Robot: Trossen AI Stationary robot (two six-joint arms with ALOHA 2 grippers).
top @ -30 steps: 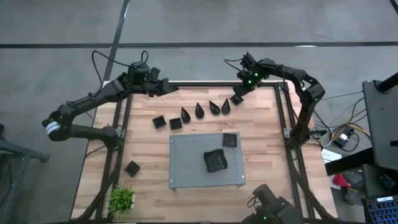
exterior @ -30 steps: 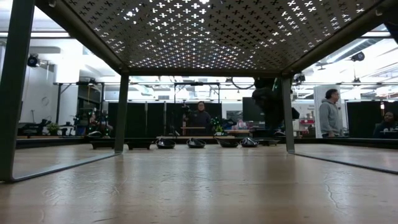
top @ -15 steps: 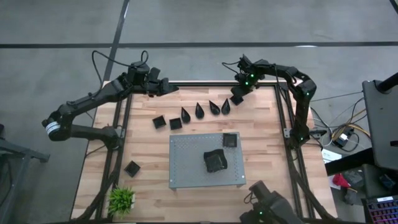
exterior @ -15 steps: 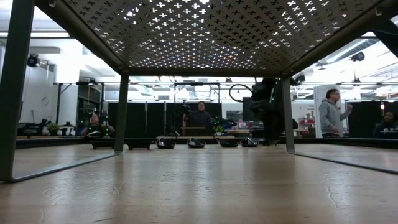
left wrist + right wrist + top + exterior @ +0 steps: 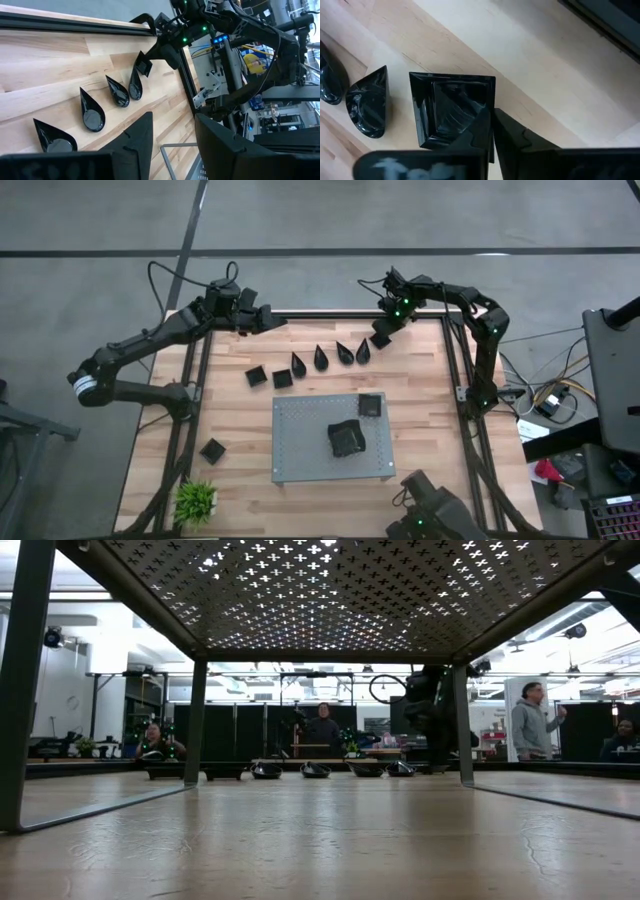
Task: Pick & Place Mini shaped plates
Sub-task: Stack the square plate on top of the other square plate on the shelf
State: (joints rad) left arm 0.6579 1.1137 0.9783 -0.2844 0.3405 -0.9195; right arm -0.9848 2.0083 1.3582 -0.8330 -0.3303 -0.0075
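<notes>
While the board (image 5: 333, 438) near me already carries two plates, the right pincer (image 5: 384, 332) at the bench's (image 5: 240, 420) far edge has clamped on one rim of the square plate (image 5: 451, 110) beside the teardrops (image 5: 321, 359). Such a thin edge grip could let it tilt or slip. Left pincer (image 5: 268, 322) waits apart, far left.
</notes>
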